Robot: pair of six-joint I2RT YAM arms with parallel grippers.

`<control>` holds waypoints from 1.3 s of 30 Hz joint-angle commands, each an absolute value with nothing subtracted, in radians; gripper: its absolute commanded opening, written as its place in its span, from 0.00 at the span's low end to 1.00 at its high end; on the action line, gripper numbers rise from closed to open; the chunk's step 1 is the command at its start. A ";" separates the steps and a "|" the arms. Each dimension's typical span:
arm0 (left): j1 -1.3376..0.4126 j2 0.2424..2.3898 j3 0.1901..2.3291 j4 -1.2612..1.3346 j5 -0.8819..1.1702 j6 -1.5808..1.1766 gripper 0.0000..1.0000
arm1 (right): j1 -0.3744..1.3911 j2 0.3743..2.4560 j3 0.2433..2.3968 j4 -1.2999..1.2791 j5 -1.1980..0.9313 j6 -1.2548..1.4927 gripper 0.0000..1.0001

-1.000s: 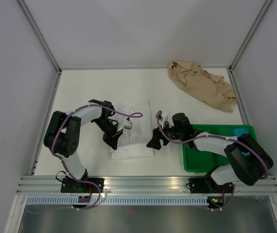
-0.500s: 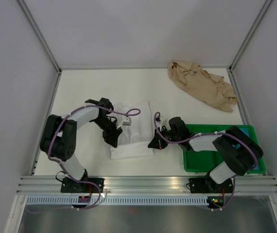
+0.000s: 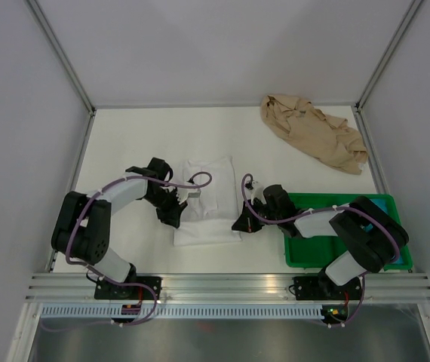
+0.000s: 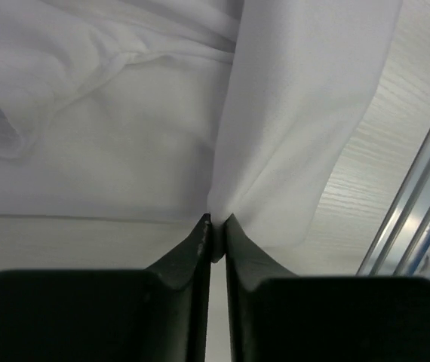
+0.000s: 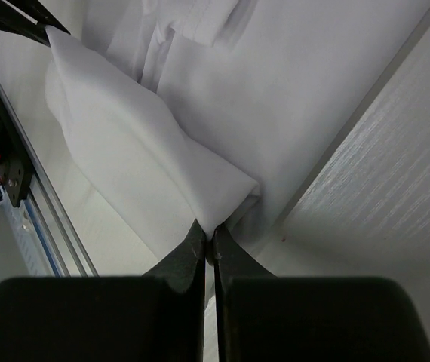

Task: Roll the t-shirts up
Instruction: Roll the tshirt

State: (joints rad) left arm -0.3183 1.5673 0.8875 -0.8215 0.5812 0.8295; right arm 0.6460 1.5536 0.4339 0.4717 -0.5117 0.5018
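Pale walls around a white table (image 3: 124,143), from the top camera. Holds the white t-shirt (image 3: 207,200) folded into a narrow panel just ahead of the arms, and the tan t-shirt (image 3: 313,136) crumpled in the far right corner, well apart. Holds also a green tray (image 3: 309,253) at the near right, beside the white t-shirt but not touching it. Puts the left gripper (image 3: 172,215) at the panel's left edge toward the near end and the right gripper (image 3: 243,223) at its near right corner, both low against the table.

From the left wrist: shows the jaws pressed nearly together on a raised fold of white cotton, with the rest of the white t-shirt spread flat beyond and a metal rail (image 4: 419,196) off to the right. Pinches cloth and nothing else.

From the right wrist: shows the same sort of grip, jaws pressed together on a corner of the white t-shirt, drawn up into a small peak off the wood-grain tabletop.

Reads as the start of the roll on the white t-shirt: near end caught on both sides, already folded over once. Calls next for lifting both sides level and carrying them over toward the far end together, keeping the hem straight so that the roll begins tight; uneven travel would likely skew it. Leaves the tan t-shirt for afterwards.
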 commanded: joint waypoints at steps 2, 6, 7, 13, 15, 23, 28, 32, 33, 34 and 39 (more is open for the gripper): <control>-0.321 1.601 0.900 -0.704 0.555 0.732 0.07 | 0.644 1.540 0.430 0.474 -0.451 0.520 0.06; -0.321 1.617 0.893 -0.703 0.543 0.742 0.02 | 0.641 1.517 0.414 0.443 -0.399 0.525 0.11; -0.321 1.623 0.893 -0.703 0.538 0.744 0.02 | 0.640 1.514 0.411 0.437 -0.396 0.525 0.12; -0.321 1.632 0.896 -0.704 0.525 0.742 0.03 | 0.632 1.445 0.416 0.358 -0.298 0.523 0.24; -0.321 1.626 0.899 -0.704 0.534 0.739 0.03 | 0.630 1.389 0.428 0.309 -0.247 0.496 0.27; -0.321 1.612 0.907 -0.706 0.558 0.729 0.05 | 0.689 1.220 0.495 0.110 -0.046 0.403 0.20; -0.322 1.611 0.911 -0.703 0.549 0.723 0.07 | 0.827 1.291 0.514 0.300 -0.136 0.420 0.08; -0.322 1.615 0.925 -0.704 0.534 0.706 0.09 | 0.859 1.390 0.519 0.393 -0.215 0.428 0.01; -0.322 1.615 0.930 -0.704 0.526 0.704 0.10 | 0.858 1.403 0.515 0.399 -0.201 0.433 0.00; -0.322 1.615 0.933 -0.704 0.523 0.700 0.11 | 0.859 1.431 0.509 0.400 -0.187 0.436 0.00; -0.322 1.597 0.934 -0.704 0.489 0.686 0.22 | 0.804 1.508 0.474 0.457 -0.195 0.512 0.00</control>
State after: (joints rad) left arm -0.3210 1.6253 0.9024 -0.7223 0.5224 0.7204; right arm 0.8387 1.4746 0.4896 0.3622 -0.1837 0.4534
